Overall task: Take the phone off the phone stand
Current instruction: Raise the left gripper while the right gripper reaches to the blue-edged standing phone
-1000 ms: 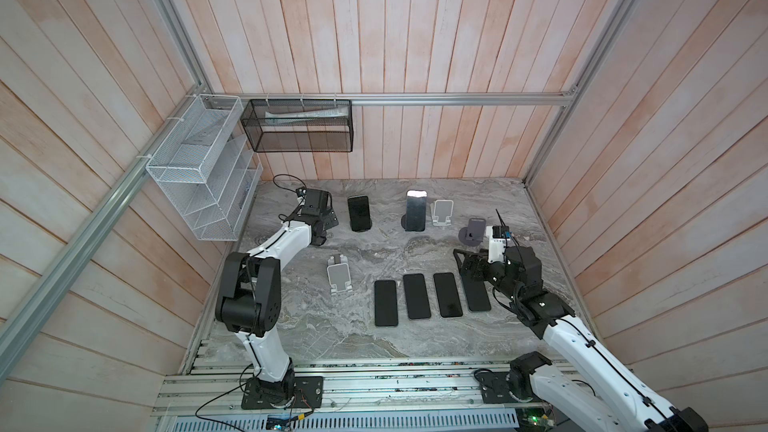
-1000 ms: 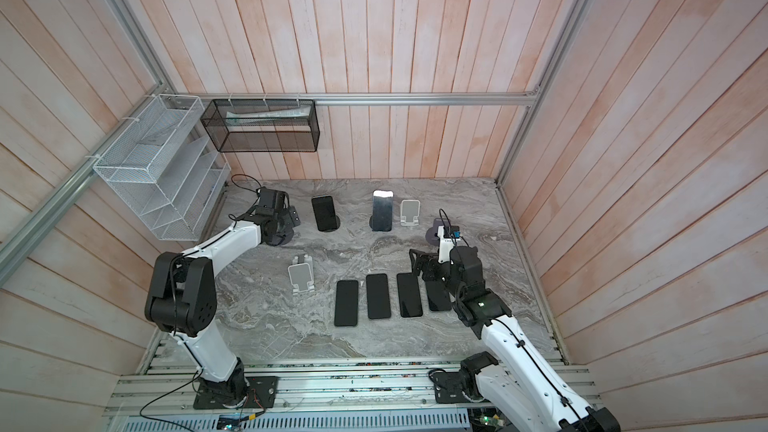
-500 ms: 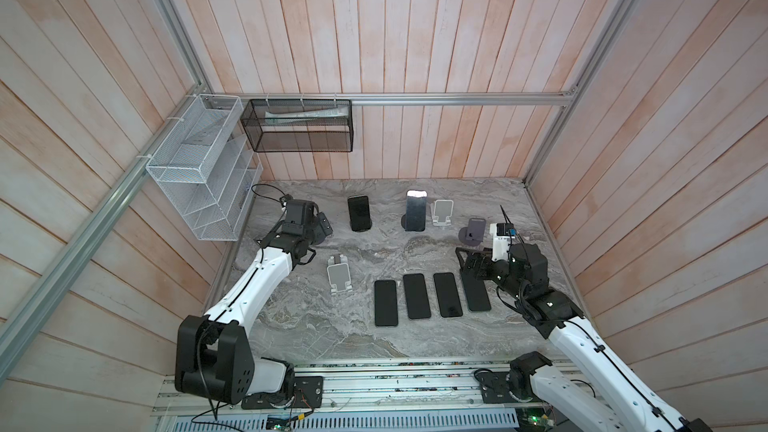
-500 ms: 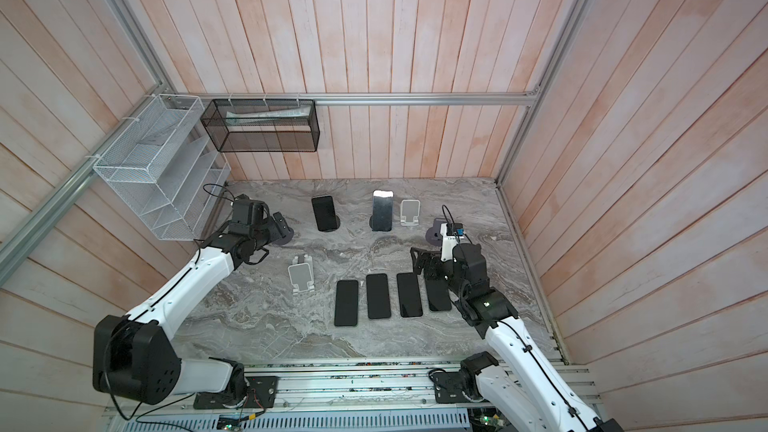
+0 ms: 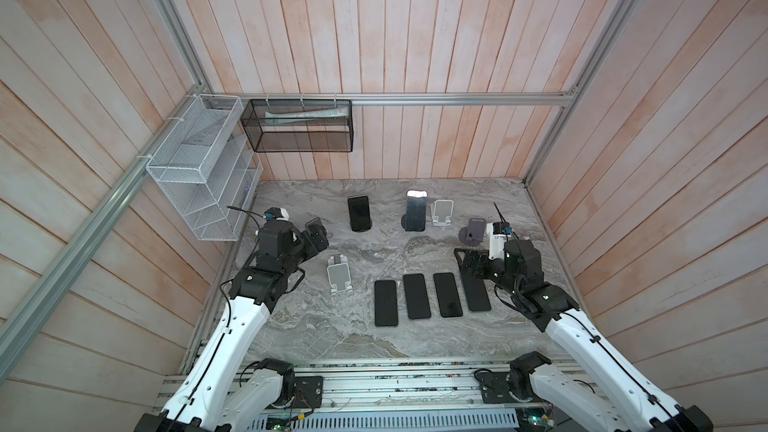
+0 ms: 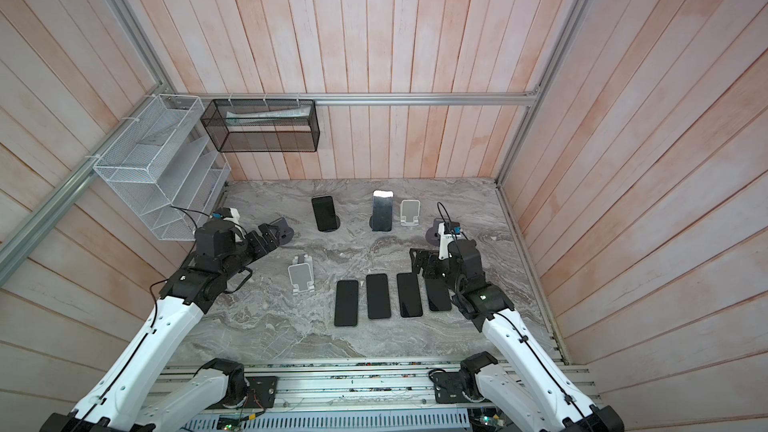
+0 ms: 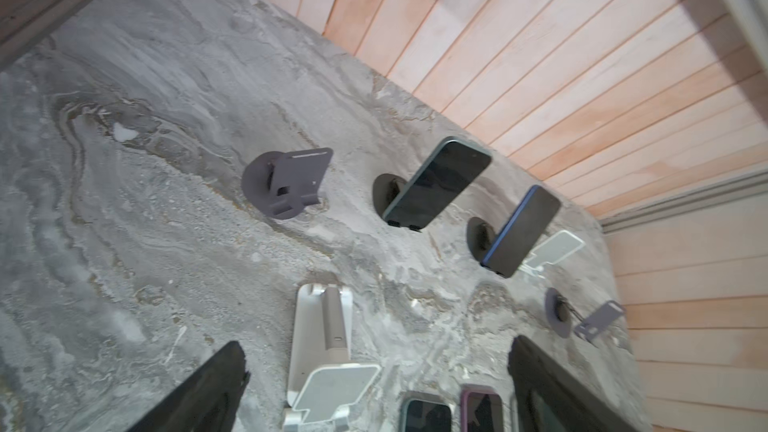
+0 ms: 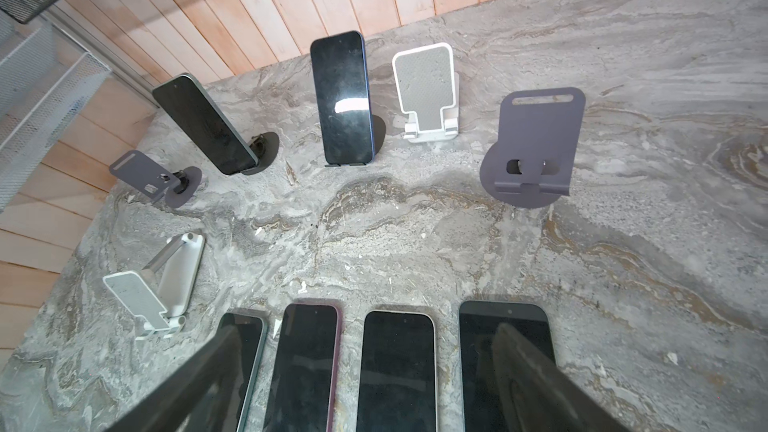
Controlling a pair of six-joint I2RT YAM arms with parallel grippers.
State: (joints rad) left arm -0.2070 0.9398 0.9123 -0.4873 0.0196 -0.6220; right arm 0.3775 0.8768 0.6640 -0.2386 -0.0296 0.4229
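Observation:
Two phones lean on dark round stands at the back of the table. One is a dark phone (image 5: 359, 213) (image 6: 323, 212) (image 7: 436, 182) (image 8: 203, 124). The other is a blue-edged phone (image 5: 416, 210) (image 6: 382, 210) (image 7: 523, 230) (image 8: 343, 97). My left gripper (image 5: 312, 238) (image 6: 269, 238) (image 7: 374, 344) is open and empty at the back left, left of the dark phone and apart from it. My right gripper (image 5: 469, 261) (image 6: 422, 263) (image 8: 368, 332) is open and empty over the far end of the row of flat phones, well short of the blue-edged phone.
Several phones (image 5: 416, 296) (image 8: 397, 367) lie flat in a row at the front. Empty stands: a white one (image 5: 340, 278) (image 7: 324, 351) at front left, a white one (image 5: 443, 212) and a dark one (image 5: 475, 229) (image 8: 536, 147) at back right, a dark one (image 6: 284, 228) (image 7: 286, 182) by my left gripper. Wire baskets (image 5: 199, 168) hang on the left wall.
The left arm has unfolded, its elbow swinging down to the front left, and its gripper has drawn back a little from the back-left stand. The right arm has barely moved.

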